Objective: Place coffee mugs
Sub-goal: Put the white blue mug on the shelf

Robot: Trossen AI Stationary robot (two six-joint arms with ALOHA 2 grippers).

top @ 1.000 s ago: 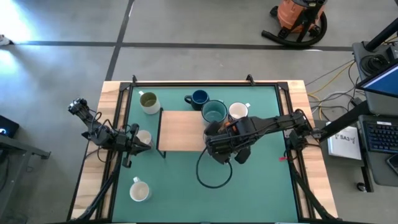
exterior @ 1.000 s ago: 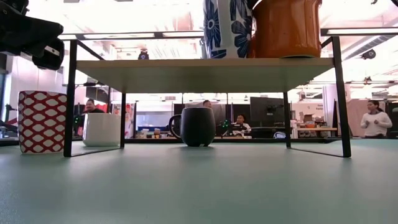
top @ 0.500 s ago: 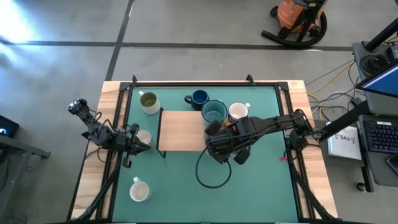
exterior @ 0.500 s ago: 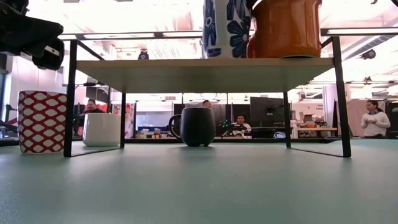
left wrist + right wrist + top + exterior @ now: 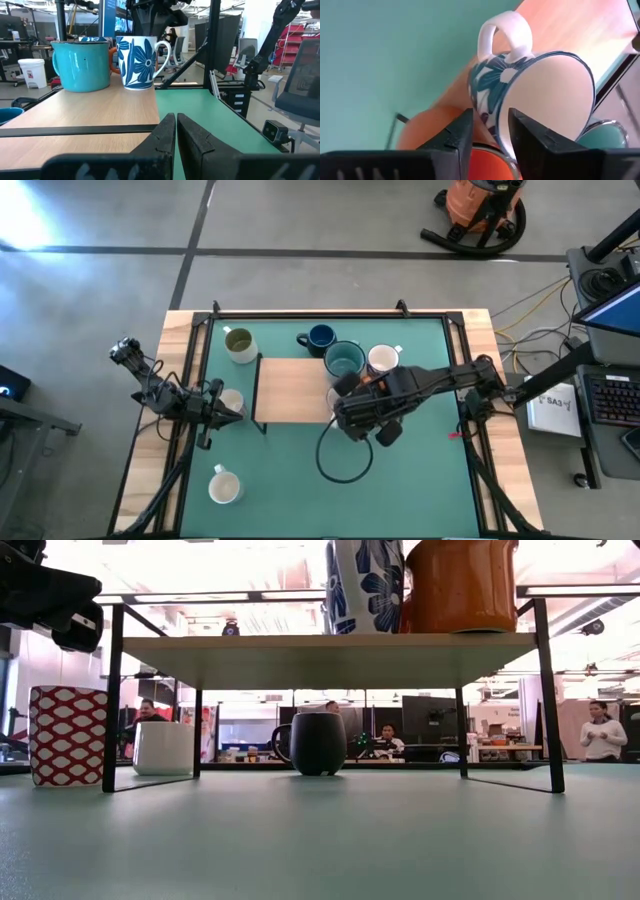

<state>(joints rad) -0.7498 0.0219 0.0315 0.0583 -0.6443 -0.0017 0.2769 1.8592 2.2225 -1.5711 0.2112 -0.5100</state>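
A blue-flowered white mug [image 5: 363, 585] and an orange mug [image 5: 460, 585] stand side by side on the right end of the wooden shelf [image 5: 295, 390]. A teal mug [image 5: 80, 65] stands just behind them. My right gripper [image 5: 345, 405] is above the flowered mug [image 5: 520, 85], open, with its fingers astride the mug's wall. My left gripper [image 5: 176, 130] is shut and holds nothing; it hovers at the shelf's left end beside a red-patterned mug [image 5: 68, 735]. A navy mug [image 5: 320, 337] stands on the mat behind the shelf, and a white mug on the shelf's back right part. My right gripper comes from above with one finger [image 5: 455, 135] outside the flowered mug's wall and one finger [image 5: 535, 140] inside it, at the rim [image 5: 500, 120] on the side by the orange mug. I cannot tell whether either finger touches the wall. The mug stands upright on the shelf top.
A cream mug with an olive inside [image 5: 240, 343] stands at the far left of the green mat, and a white mug [image 5: 225, 485] at the near left. A black cable loop [image 5: 345, 455] hangs from my right gripper. People sit in the room beyond the table.
The flowered mug has turned a little on the shelf top and now stands straighter. My right gripper has risen slightly and opened a little.
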